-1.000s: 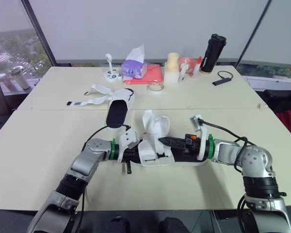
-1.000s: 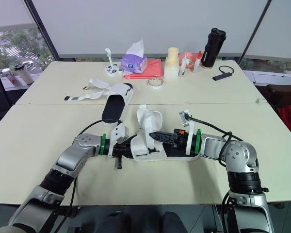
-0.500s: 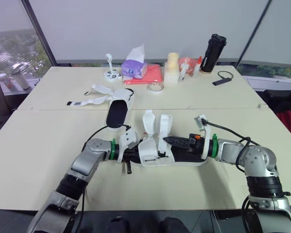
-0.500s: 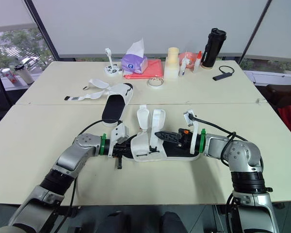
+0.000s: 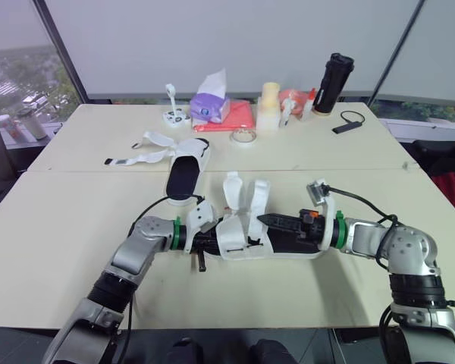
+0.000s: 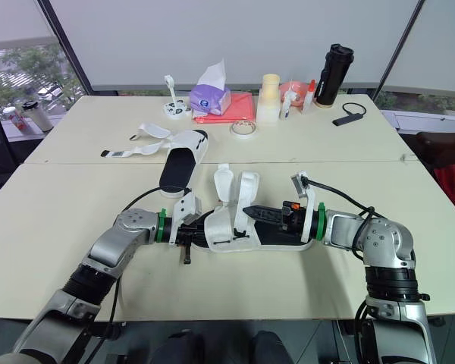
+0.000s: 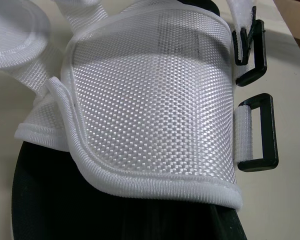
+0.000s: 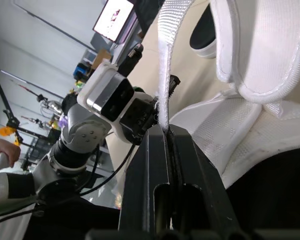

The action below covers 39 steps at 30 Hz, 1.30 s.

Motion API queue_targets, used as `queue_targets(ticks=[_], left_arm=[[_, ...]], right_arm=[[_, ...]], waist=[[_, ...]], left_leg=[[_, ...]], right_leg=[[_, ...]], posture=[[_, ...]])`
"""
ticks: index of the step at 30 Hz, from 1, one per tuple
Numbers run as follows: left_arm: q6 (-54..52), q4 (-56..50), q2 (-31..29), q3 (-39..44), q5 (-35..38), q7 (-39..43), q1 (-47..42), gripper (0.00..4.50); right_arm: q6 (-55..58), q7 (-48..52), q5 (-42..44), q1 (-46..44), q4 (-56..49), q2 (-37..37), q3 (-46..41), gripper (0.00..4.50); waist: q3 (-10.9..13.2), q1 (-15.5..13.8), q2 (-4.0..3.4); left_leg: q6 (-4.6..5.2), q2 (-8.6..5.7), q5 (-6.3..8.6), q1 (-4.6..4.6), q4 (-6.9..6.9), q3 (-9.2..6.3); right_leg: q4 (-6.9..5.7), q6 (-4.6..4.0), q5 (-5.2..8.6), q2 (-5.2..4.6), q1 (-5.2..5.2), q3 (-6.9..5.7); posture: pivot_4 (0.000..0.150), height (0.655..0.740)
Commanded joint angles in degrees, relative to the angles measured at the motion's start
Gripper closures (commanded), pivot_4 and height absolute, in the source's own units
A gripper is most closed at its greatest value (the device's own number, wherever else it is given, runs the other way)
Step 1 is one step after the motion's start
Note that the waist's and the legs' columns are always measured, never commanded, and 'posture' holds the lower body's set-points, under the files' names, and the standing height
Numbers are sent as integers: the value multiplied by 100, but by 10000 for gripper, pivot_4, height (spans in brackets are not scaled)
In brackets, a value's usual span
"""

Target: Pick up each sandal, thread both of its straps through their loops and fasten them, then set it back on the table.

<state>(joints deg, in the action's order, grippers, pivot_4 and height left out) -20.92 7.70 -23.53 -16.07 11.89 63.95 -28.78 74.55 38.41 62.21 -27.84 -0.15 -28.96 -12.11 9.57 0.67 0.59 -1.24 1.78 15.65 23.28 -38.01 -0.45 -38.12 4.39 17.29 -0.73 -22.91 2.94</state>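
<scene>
- Near sandal (image 5: 246, 241): our landmark. It appears to rest on the table (image 5: 68, 227), between the two grippers.
- Right gripper (image 5: 262, 221): reaches in over the near sandal's black sole (image 5: 296, 241). It is pinched narrow on one white strap (image 8: 163, 75), which rises upright from the pinch.
- Second strap (image 5: 233, 191): stands free just beside the held one, on the side toward the left gripper.
- Left gripper (image 5: 200, 244): at the opposite end of the near sandal, touching it. We cannot tell whether it is closed or wide.
- Loops (image 7: 258, 132): two black loops on the near sandal's side. We see one strap's end passing through one of them; the other is empty.
- Far sandal (image 5: 186, 173): beyond the near sandal and apart from it, flat on the table. Its straps (image 5: 148, 145) lie splayed loose to one side.
- Progress: we judge the task to be at an early stage, with one strap gripped and none fastened. What remains is to finish threading and fasten both straps of the near sandal, set it back, then do the same for the far sandal.
</scene>
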Motion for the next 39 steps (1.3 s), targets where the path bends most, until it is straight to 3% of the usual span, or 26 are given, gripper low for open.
queue_targets(ticks=[1,4,9,13,19,27,29,31,37,39], left_arm=[[-90,80,-12,-167,-96,-11,147,45000],[-88,82,-13,-166,-100,-17,146,45000],[-71,113,-17,-165,-107,-11,129,45000],[-55,122,-23,-160,-116,-13,131,45000],[-55,129,-32,-170,-122,-8,130,45000],[-32,162,-35,-204,-148,-2,137,45000],[-44,156,-41,-215,-153,-5,147,45000],[-54,149,-46,-216,-149,-6,152,45000],[-60,145,-56,-213,-148,-16,159,45000],[-58,148,-58,-209,-148,-20,159,45000]], right_arm=[[52,-53,214,-194,39,51,-245,44743],[-44,-46,10,-164,12,1,-122,44743],[-788,292,-1012,175,-340,-295,851,44743],[-1031,457,-1126,235,-353,-268,865,32152],[-985,431,-906,177,-275,-141,535,1753],[-843,429,-760,254,-526,-67,501,1753],[-839,324,-840,236,-494,-23,555,7165],[-877,302,-958,223,-450,-39,633,15385],[-871,381,-1007,115,-474,-66,699,44780],[-860,434,-991,101,-513,-89,717,44780]], waist=[[0,0,0],[0,-2,0],[-1,0,-1],[-1,7,-1],[-1,4,-1],[-1,2,-1],[-1,5,-1],[-1,4,-1],[-1,5,-1],[-1,2,-1]], left_leg=[[0,0,0,0,0,0],[0,0,0,0,0,0],[0,-1,0,0,0,1],[0,0,0,0,0,0],[0,0,0,-2,0,0],[0,0,0,-2,0,-1],[0,0,0,-2,0,-1],[0,0,0,-2,0,-1],[0,0,0,-2,0,-1],[0,0,0,-3,0,-1]], right_leg=[[0,0,0,0,0,0],[0,0,0,0,0,0],[1,0,0,0,0,0],[1,1,0,3,0,1],[0,1,0,2,2,0],[0,1,0,2,2,0],[0,1,0,2,2,0],[0,1,0,2,2,1],[0,1,0,2,2,0],[0,1,0,2,2,1]], posture=[[1500,7400],[1500,7400],[1500,7400],[1500,7400],[1500,7400],[1500,7400],[1500,7400],[1500,7400],[1500,7400],[1500,7400]])
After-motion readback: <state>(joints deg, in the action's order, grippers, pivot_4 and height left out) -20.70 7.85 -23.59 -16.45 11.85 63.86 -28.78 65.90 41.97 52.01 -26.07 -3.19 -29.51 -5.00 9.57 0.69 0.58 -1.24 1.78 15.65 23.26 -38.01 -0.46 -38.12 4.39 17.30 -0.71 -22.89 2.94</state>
